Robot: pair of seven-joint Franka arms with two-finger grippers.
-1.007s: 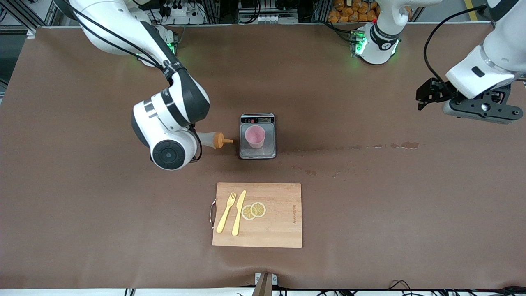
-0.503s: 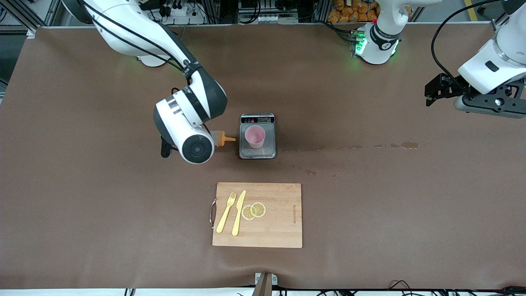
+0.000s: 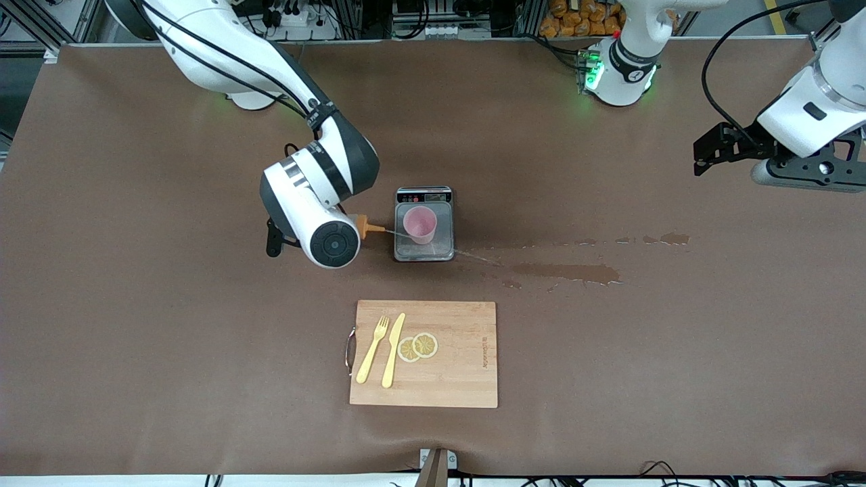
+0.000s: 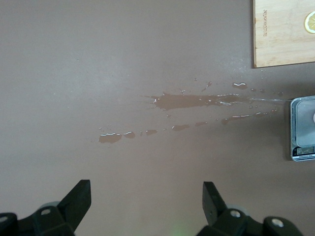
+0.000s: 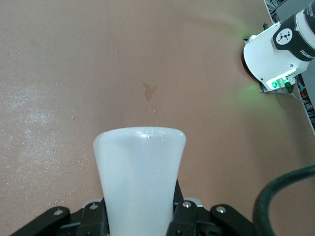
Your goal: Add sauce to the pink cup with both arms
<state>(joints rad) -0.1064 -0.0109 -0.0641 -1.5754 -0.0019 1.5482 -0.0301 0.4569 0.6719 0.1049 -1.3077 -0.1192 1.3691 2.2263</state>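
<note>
The sauce [image 3: 363, 226] lies level in the air, its orange cap and nozzle pointing at the pink cup [image 3: 419, 224], which stands on a steel scale [image 3: 424, 251]. My right gripper [image 5: 140, 212] is shut on the bottle's whitish body [image 5: 139, 172]; in the front view the wrist [image 3: 325, 233] hides most of the bottle. A thin jet runs from the nozzle across the scale and lands on the table as a wet streak [image 3: 565, 272]. My left gripper [image 3: 703, 157] hangs open and holds nothing, over the left arm's end of the table [image 4: 146, 196].
A wooden cutting board [image 3: 460, 379] with a yellow fork [image 3: 373, 349], a knife [image 3: 392, 349] and lemon slices [image 3: 418, 347] lies nearer to the front camera than the scale. Older wet spots [image 3: 666, 238] dot the brown mat toward the left arm's end.
My right arm has carried the bottle toward the cup and squeezed it. A jet has shot out, leaving a new wet streak past the scale. The left arm has barely shifted.
</note>
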